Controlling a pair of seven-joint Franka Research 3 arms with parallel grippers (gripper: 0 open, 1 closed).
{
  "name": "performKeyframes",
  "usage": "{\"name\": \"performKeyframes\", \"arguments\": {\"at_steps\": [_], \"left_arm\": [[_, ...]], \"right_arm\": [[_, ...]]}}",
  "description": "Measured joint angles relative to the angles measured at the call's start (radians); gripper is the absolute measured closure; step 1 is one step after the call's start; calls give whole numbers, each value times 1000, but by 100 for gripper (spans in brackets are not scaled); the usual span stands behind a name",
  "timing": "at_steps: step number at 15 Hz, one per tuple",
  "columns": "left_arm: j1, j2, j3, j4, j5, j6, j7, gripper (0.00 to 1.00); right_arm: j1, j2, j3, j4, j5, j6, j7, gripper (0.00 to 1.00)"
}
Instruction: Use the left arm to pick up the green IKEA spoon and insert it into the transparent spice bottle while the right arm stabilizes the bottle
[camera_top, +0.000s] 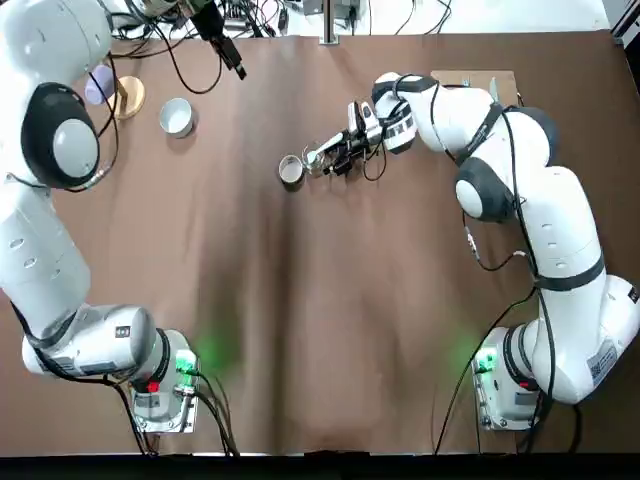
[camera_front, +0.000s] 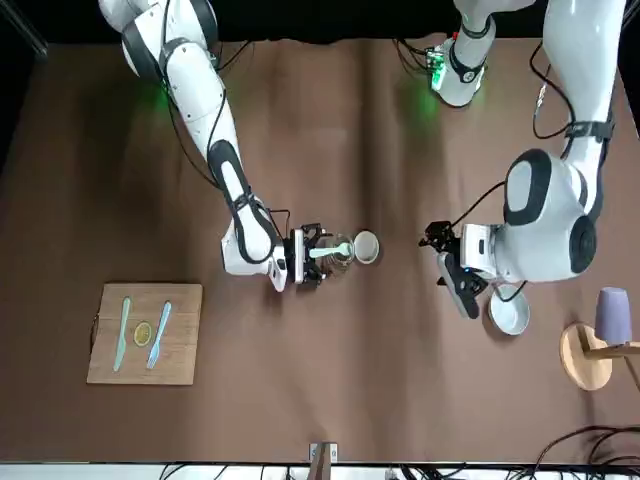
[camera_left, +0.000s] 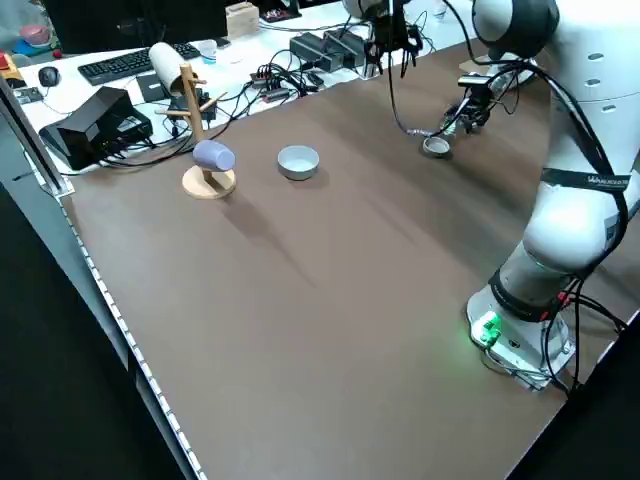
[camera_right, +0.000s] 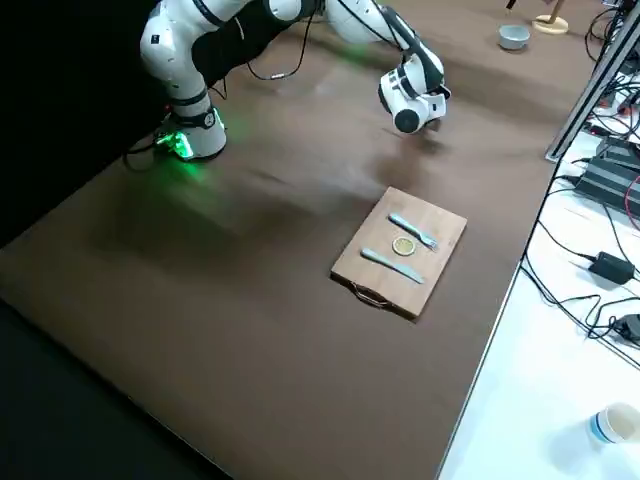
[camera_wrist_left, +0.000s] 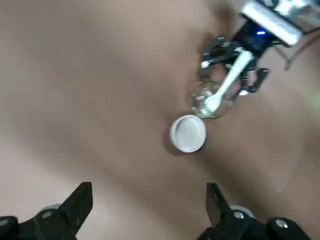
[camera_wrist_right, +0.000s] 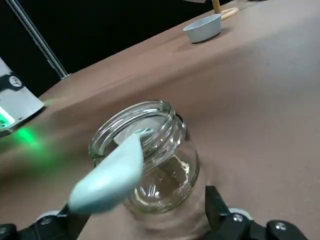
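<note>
Near the middle of the brown table (camera_top: 300, 330), seen from overhead, the small round clear glass spice bottle (camera_top: 316, 161) stands upright with the pale whitish-green plastic spoon (camera_top: 330, 148) leaning out of its mouth; the right gripper (camera_top: 338, 160) flanks the bottle, fingers spread either side of it rather than pinching, and a grey round metal lid (camera_top: 291, 170) lies just beside the bottle on the side away from that gripper. Front view: the spoon (camera_front: 332, 250) rests bowl-down in the bottle (camera_front: 338, 258), the lid (camera_front: 366, 246) nearly touching it, while the left gripper (camera_front: 462, 283) hangs well apart from the bottle, next to a white bowl (camera_front: 509, 312); a wooden board (camera_front: 147, 333) carrying a light blue fork and knife lies on the bottle's far side from the left gripper. Left wrist view: the left gripper (camera_wrist_left: 147, 200) is released and empty, high above the lid (camera_wrist_left: 188, 133) and bottle (camera_wrist_left: 207, 99). Right wrist view: the bottle (camera_wrist_right: 145, 157) sits between the parted fingers (camera_wrist_right: 222, 212), the spoon's handle (camera_wrist_right: 107, 177) overhanging the rim. Risk, as judged: the overhanging handle could lever the light bottle over, or the spoon could slide out, should the right gripper withdraw carelessly and brush it. No legible brand or writing appears on the spoon, bottle or lid.
</note>
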Motion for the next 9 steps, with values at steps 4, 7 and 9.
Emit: {"name": "performKeyframes", "arguments": {"at_steps": [4,7,9], "left_arm": [[7,-87,3,-1,183,-29,-304,0],[22,-193,5,-1,336,-123,-519,0],[23,-247,6,-1,382,-153,-557,0]], "right_arm": [[-43,0,-3,-6,-75,-90,28,0],[-110,-8,-7,-6,-194,-176,78,0],[-151,-31,-9,-2,-287,-187,92,0]]}}
